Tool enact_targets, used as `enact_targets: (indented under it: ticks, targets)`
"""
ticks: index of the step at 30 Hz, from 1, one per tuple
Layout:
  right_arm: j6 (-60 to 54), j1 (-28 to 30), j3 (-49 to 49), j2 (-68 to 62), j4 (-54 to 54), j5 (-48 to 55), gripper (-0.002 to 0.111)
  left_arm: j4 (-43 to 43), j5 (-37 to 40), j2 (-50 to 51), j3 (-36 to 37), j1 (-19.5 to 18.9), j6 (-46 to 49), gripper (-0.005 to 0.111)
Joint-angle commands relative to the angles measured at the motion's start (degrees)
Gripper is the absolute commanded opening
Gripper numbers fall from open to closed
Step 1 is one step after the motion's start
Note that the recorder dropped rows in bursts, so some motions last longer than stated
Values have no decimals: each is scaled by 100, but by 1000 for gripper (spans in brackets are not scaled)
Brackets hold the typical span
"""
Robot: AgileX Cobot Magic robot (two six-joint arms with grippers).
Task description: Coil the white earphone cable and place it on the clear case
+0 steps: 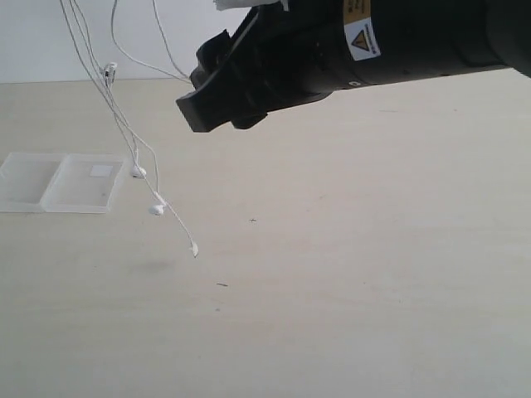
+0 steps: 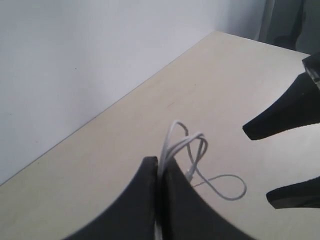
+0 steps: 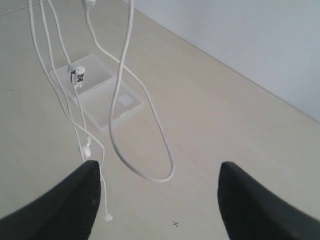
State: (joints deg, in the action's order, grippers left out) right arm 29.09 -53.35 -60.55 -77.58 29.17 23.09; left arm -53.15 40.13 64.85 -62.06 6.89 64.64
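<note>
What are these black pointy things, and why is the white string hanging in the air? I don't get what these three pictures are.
This is a robot with two arms, each ending in a claw. One picture looks at the whole table from outside; the big black shape there is the right arm. The other two come from little cameras on the wrists, looking past each claw. The left claw is pinched shut on the white earphone cable, so it dangles, earbuds above the table. The right claw is open and holds nothing. The clear case lies flat on the table.
</note>
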Motion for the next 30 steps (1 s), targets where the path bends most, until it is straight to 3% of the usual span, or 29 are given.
enact_targets:
  ticks: [1,30]
  targets:
    - [12,12,12,30,47,41,65,-66,-47,-13,-54,-13,-21,0]
    - [235,12,12,30,75,72,62,-66,-47,-13,-54,-13,-21,0]
